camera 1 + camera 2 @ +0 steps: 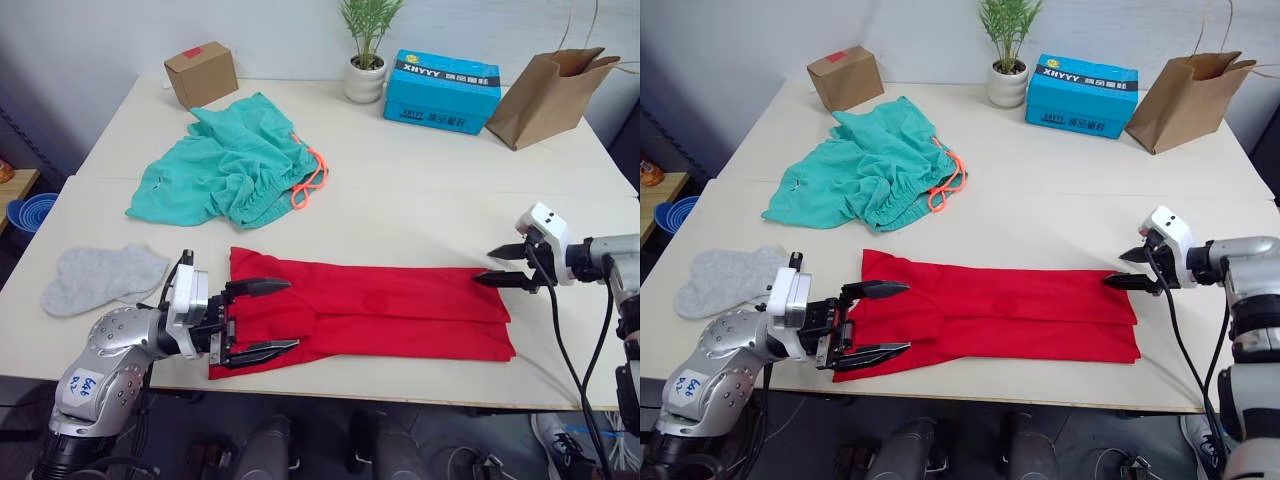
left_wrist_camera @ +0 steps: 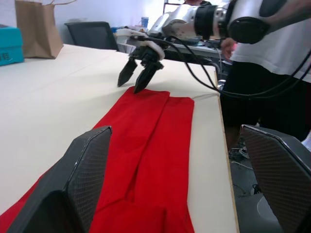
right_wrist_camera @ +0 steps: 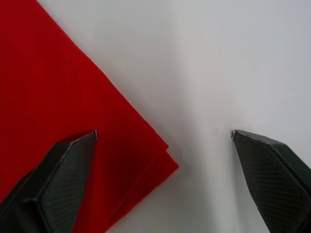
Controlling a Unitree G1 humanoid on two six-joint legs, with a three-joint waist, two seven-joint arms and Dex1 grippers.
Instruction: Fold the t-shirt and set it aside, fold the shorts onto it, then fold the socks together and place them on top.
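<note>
Head views: the t-shirt (image 1: pixel 370 315) lies as a long folded strip along the surface's (image 1: pixel 420 205) near edge. Left tool (image 1: pixel 258 319) gapes over one end, right tool (image 1: pixel 508 266) apart at the other.

Wrist views: limp, light cloth; likely best pinched at the layered corners.

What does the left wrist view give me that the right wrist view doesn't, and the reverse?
Left wrist view: the full folded strip of the t-shirt, the open right end effector over its far end, a paper bag, a teal box and a person standing beside the table. Right wrist view: the t-shirt's layered corner up close. Both: red t-shirt on the table, with each arm's own fingers spread apart.
</note>
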